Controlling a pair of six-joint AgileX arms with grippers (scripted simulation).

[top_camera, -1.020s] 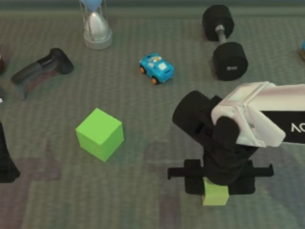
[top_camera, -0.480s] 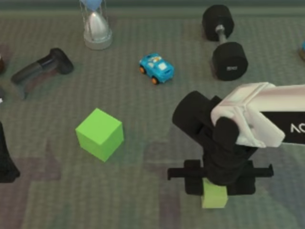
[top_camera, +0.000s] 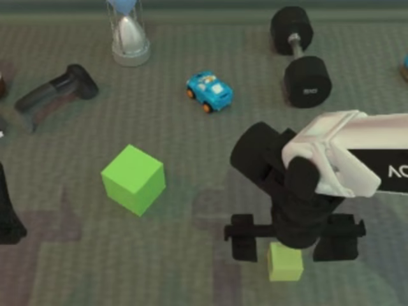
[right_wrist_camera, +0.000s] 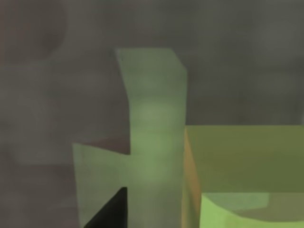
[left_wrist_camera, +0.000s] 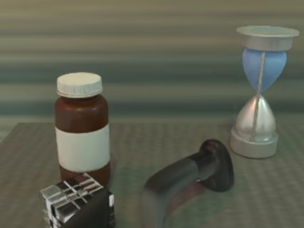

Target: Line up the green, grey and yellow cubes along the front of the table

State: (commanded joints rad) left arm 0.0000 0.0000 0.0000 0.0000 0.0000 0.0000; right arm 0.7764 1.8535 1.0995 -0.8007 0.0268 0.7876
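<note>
The small yellow cube (top_camera: pixel 285 262) rests on the table (top_camera: pixel 191 255) near the front edge, right of centre. My right gripper (top_camera: pixel 292 238) hovers just behind and above it, open, its black fingers (top_camera: pixel 245 237) spread wide to either side of the cube and not touching it. The right wrist view shows this cube (right_wrist_camera: pixel 247 161) close up beside a pale grey-mint block (right_wrist_camera: pixel 152 118), which looks like the grey cube; the top view hides it under the arm. The large green cube (top_camera: pixel 133 179) sits left of centre. My left arm (top_camera: pixel 6 220) stays parked at the left edge.
Along the back stand an hourglass (top_camera: pixel 129 35), a blue toy car (top_camera: pixel 210 90) and a black dumbbell (top_camera: pixel 299 54). A dark handled tool (top_camera: pixel 54 92) lies at the back left. Near it are a brown bottle (left_wrist_camera: pixel 81 128) and a puzzle cube (left_wrist_camera: pixel 71 199).
My right gripper's fingers have spread apart and let go of the yellow cube, which now sits free on the table slightly nearer the front.
</note>
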